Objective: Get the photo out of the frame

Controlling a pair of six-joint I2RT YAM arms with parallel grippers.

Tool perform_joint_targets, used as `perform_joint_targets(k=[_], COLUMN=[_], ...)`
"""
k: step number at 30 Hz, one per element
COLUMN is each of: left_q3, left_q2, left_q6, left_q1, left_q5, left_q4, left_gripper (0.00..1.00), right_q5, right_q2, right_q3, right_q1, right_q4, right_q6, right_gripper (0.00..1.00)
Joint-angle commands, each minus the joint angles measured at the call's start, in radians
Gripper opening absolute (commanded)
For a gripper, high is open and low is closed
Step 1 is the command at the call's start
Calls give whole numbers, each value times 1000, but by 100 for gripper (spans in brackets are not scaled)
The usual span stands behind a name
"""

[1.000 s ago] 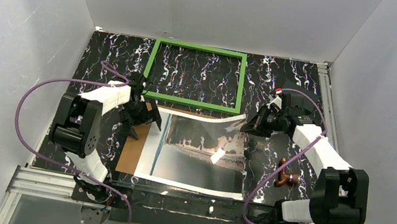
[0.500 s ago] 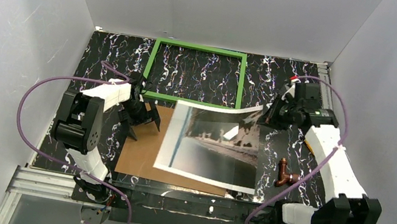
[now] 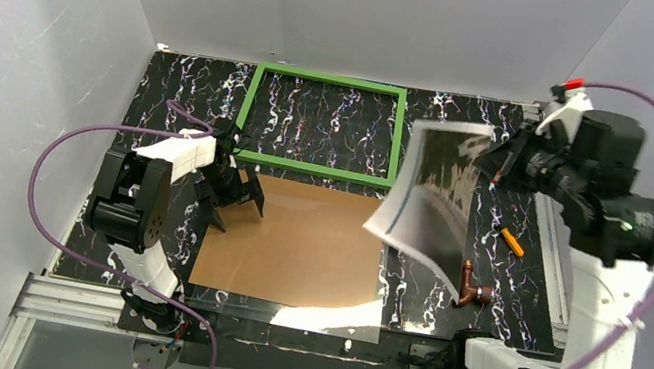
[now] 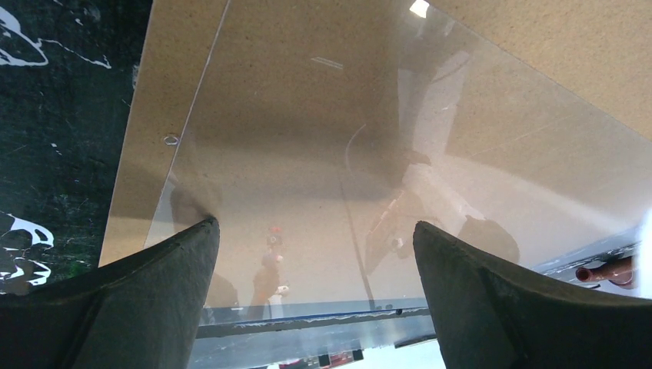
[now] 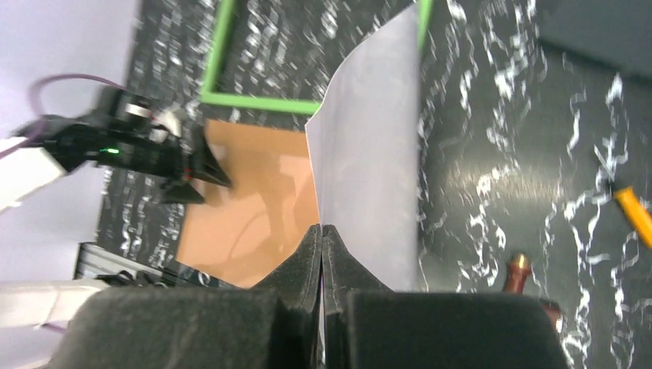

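At the left of the top view, your left gripper [image 3: 236, 204] sits low with its fingers spread wide and nothing between them, over the left edge of the brown backing panel [image 3: 313, 243]. Its wrist view shows a clear sheet [image 4: 400, 177] lying on that panel. Above the panel, at upper centre, the frame [image 3: 316, 168] lies flat on the marbled table [image 3: 186, 99], with tabletop showing through its green border. Right of centre, the photo [image 3: 434, 188] hangs curled in the air, apart from the frame. At the upper right, your right gripper [image 3: 501, 165] has its fingers pressed together, pinching the photo's edge. Below it, a copper pipe fitting [image 3: 470, 289] and a small orange item [image 3: 512, 242] lie on the table.
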Motion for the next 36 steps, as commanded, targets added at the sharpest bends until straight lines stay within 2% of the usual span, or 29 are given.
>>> perform_joint_targets(k=[1,6,10,13,15,19,21,23,26,28,29,30,31,33,35,36], left_q3=[9,20,44,115,202,378,456,513,584,649,685,685,651,534,396,341], left_q2=[-37,-79,-142,-238,-316,-460,-521,-575,-629,-626,-611,-600,-588,-572,-570,-576], left_q6=[32,32,16,12,24,53,67,76,83,86,76,66,56,30,25,35], left_q1=[7,7,7,7,8,10,10,10,11,10,11,9,7,5,-16,-25], left_q5=[10,39,68,82,38,-42,-92,-142,-184,-170,-134,-70,-14,81,136,142], left_q4=[-107,-107,-123,-166,-229,-348,-385,-408,-419,-439,-441,-418,-404,-349,-307,-305], left_gripper=[98,98,98,98,98,98,98,98,98,98,98,98,98,98,98,98], right_q5=[-111,-282,-426,-362,-325,-279,-286,-312,-287,-314,-381,-402,-377,-298,-178,-169], right_q2=[8,58,56,70,108,227,261,235,131,44,-49,-123,-146,-123,-24,36], right_q3=[245,424,358,299,285,392,445,397,220,3,-227,-545,-738,-977,-1072,-1102], right_q1=[-4,-3,54,202,311,513,554,559,544,474,389,315,301,301,297,278], right_q4=[-138,-116,50,161,224,281,304,394,514,590,720,864,960,1151,1169,1180], right_q6=[-4,69,193,241,275,304,324,373,429,488,556,592,607,648,570,534], right_gripper=[1,1,1,1,1,1,1,1,1,1,1,1,1,1,1,1])
